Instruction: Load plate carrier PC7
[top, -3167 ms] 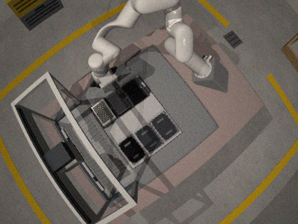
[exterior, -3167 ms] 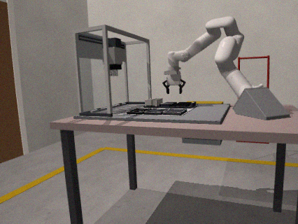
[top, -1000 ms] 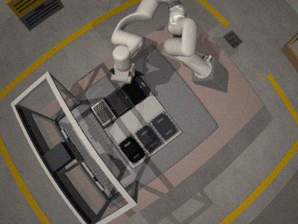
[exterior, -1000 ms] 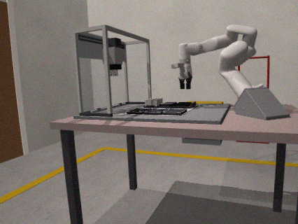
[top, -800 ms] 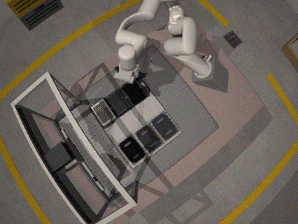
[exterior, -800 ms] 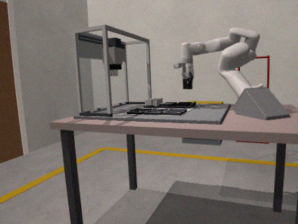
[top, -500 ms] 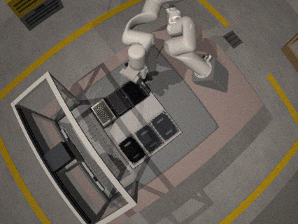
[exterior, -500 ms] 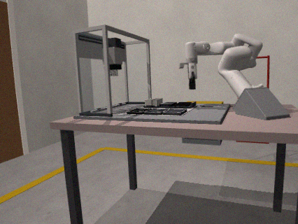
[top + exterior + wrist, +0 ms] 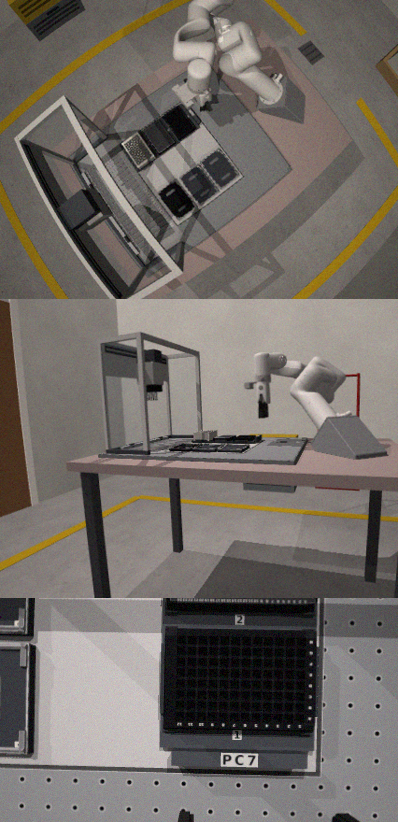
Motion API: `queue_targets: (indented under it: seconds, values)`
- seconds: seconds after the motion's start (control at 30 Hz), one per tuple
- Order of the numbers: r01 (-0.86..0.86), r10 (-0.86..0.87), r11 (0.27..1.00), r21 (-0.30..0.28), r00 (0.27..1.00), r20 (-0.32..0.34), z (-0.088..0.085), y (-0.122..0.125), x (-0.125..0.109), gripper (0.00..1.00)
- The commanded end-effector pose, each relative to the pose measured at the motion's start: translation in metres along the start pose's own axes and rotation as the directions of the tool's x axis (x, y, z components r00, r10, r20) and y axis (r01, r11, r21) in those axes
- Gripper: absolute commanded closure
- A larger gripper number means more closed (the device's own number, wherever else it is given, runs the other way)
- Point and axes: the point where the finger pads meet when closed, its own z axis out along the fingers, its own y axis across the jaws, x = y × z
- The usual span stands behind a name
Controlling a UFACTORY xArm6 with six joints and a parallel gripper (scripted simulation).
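Note:
The carrier PC7 (image 9: pixel 160 135) lies on the pale apron, with its labelled handle end (image 9: pixel 239 759) toward the arm. A black 96-well plate (image 9: pixel 240 678) sits on site 1, next to the handle. A dark 384-well plate (image 9: pixel 159 135) sits on site 2; only its edge shows in the wrist view (image 9: pixel 240 603). A pale deep-well block (image 9: pixel 138 150) sits on site 3, nearest the rails. My gripper (image 9: pixel 262 410) hangs high above the handle end, open and empty. Its fingertips show at the bottom edge of the wrist view, over the perforated deck.
Three dark nests (image 9: pixel 200 183) stand in a row on the apron; two show at the left of the wrist view (image 9: pixel 12 698). The framed instrument (image 9: pixel 93 196) with its loading rails (image 9: pixel 133 196) lies beyond the carrier. The arm's base wedge (image 9: pixel 348 436) stands on the table.

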Motion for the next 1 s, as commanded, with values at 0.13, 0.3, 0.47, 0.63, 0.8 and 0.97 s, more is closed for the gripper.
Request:
queue_targets:
  seconds: [0.13,0.3,0.47,0.63,0.8,0.97]
  values:
    - [-0.01,0.01,1.0,-0.01,1.0,-0.005,-0.001,0.0,-0.001,0.18]
    - [-0.01,0.01,1.0,-0.01,1.0,-0.005,-0.001,0.0,-0.001,0.18]
    - [-0.01,0.01,1.0,-0.01,1.0,-0.005,0.008,0.0,-0.001,0.18]
    - [-0.01,0.01,1.0,-0.01,1.0,-0.005,0.013,0.0,-0.001,0.18]
    - [-0.01,0.01,1.0,-0.01,1.0,-0.005,0.021,0.0,-0.001,0.18]
    - [-0.01,0.01,1.0,-0.01,1.0,-0.005,0.029,0.0,0.0,0.18]
